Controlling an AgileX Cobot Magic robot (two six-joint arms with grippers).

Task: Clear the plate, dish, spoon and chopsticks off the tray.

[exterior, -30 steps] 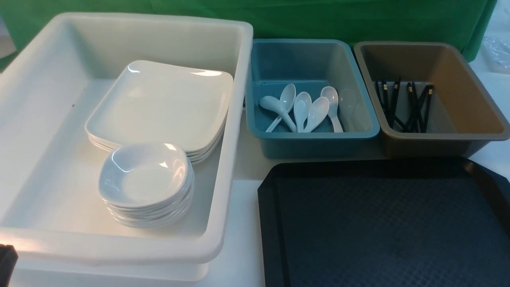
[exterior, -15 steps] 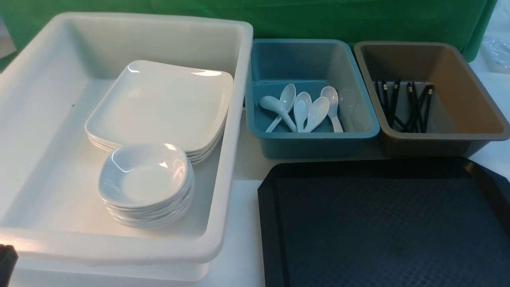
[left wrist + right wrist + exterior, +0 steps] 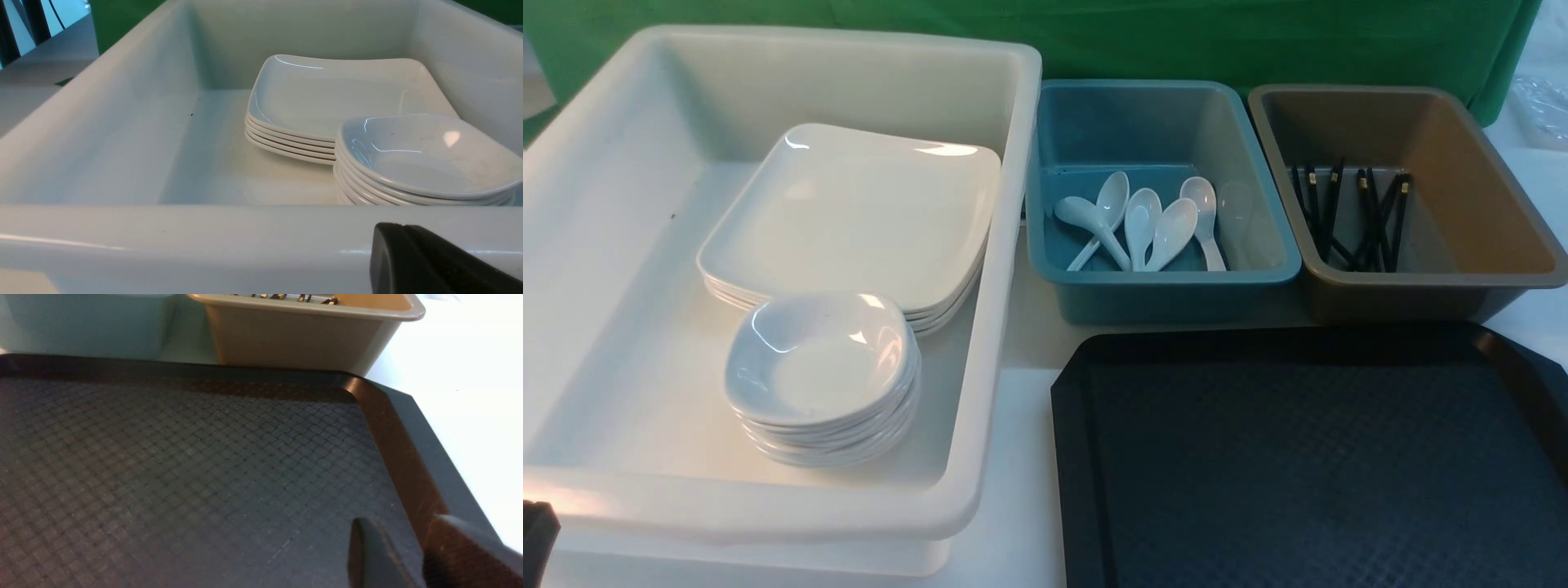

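Observation:
The black tray (image 3: 1307, 457) lies bare at the front right, its crosshatch surface (image 3: 184, 457) filling the right wrist view. The plate (image 3: 849, 212) tops a stack in the white bin, and the dish (image 3: 821, 359) tops a stack of small dishes just in front of it. Several spoons (image 3: 1152, 224) lie in the teal bin, and chopsticks (image 3: 1364, 216) lie in the brown bin. My left gripper (image 3: 403, 227) is shut on nothing, low outside the white bin's near wall. My right gripper (image 3: 402, 522) is open and empty over the tray's right rim, out of the front view.
The white bin (image 3: 1005, 245) takes up the left half of the table. The teal bin (image 3: 1168, 286) and brown bin (image 3: 1486, 204) stand side by side behind the tray. A green backdrop hangs behind everything. White tabletop shows to the right of the tray.

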